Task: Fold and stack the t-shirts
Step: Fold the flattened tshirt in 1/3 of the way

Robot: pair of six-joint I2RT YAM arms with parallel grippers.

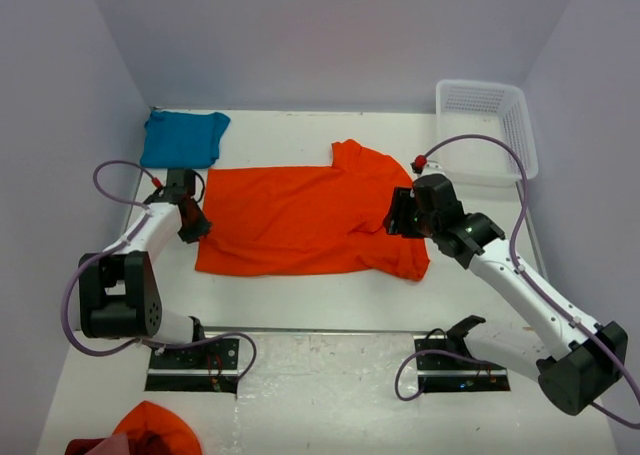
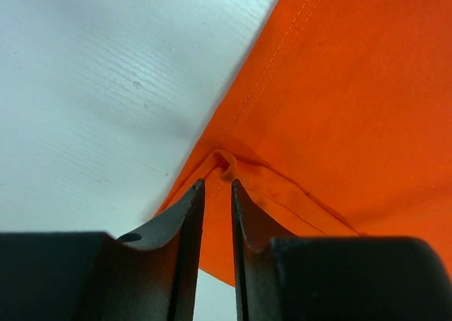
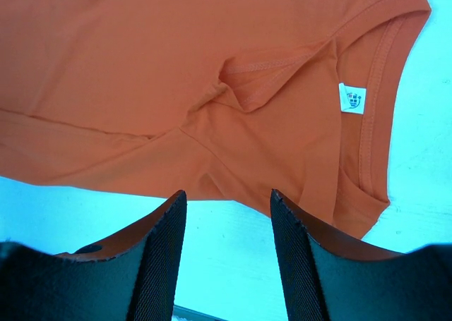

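The orange t-shirt (image 1: 300, 220) lies spread flat across the middle of the table, collar to the right. My left gripper (image 1: 191, 221) is at its left edge. In the left wrist view the jaws stand nearly together (image 2: 218, 187), holding nothing, just above the bunched hem corner of the orange t-shirt (image 2: 339, 102). My right gripper (image 1: 400, 215) hovers over the shirt's right side, open and empty (image 3: 227, 197). The orange t-shirt (image 3: 176, 60) lies just beyond its fingertips, with the collar and white neck label (image 3: 352, 99). The teal-blue t-shirt (image 1: 183, 138) lies folded at the back left.
A white mesh basket (image 1: 485, 125) stands at the back right corner. An orange cloth heap (image 1: 155, 430) lies off the table's near left. Walls close in the left, back and right sides. The arm base plates (image 1: 330, 360) sit at the near edge.
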